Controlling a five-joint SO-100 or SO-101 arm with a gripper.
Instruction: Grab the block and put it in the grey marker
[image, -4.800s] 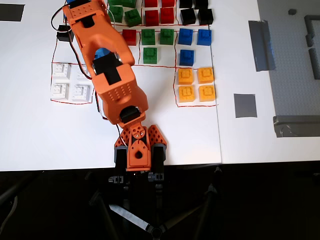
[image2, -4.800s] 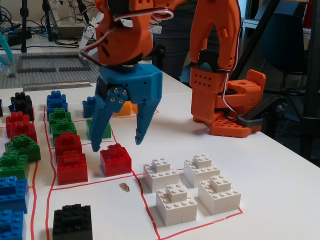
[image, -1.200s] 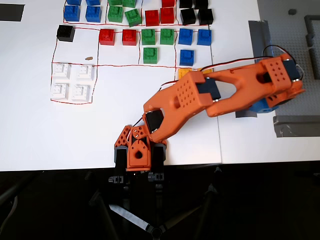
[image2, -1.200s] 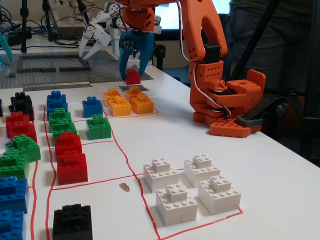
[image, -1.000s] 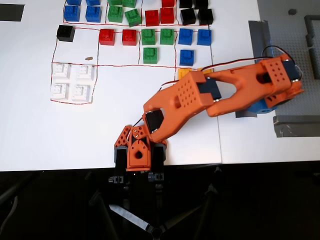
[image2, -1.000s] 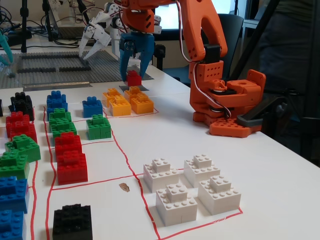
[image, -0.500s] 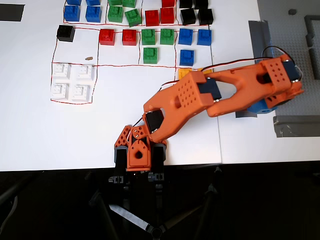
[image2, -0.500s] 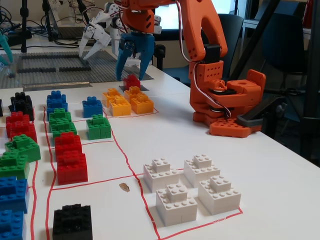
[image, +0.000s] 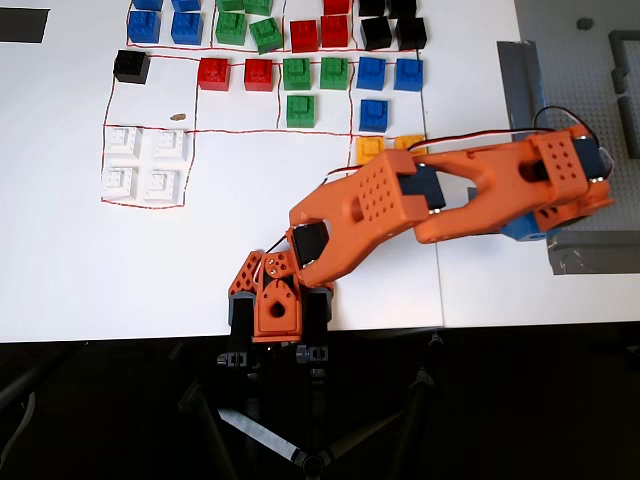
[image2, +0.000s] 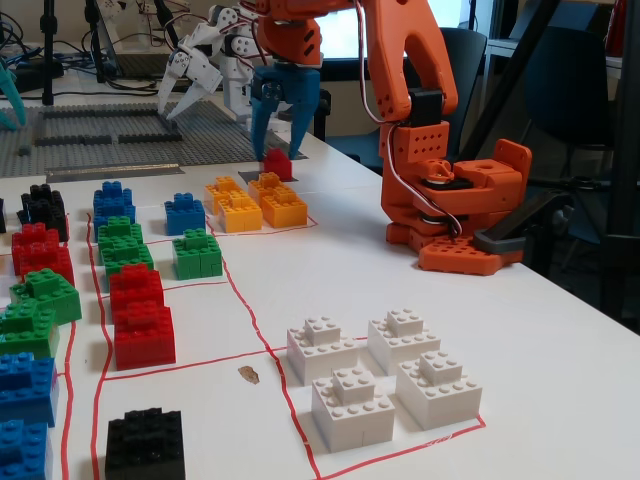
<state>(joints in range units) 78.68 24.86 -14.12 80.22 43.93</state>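
Pincer (image2: 281, 138) hangs wide open directly above the red block (image2: 277, 165), at twelve o'clock of the orange-yellow bricks (image2: 255, 203), apparently releasing it.

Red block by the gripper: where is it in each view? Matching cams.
Overhead view: not visible; presumably hidden under the arm.
Fixed view: the block sits top centre, just beyond the orange-yellow bricks, below the open gripper.
Shared landmark: the orange-yellow bricks, overhead at the arm's upper edge.

White table (image: 60, 270) carrying red-lined cells, four white bricks (image: 145, 163) at their left end in the overhead view — red, green, blue, black bricks beyond, orange-yellow bricks (image2: 255, 201) nearest the arm base (image2: 455, 215).
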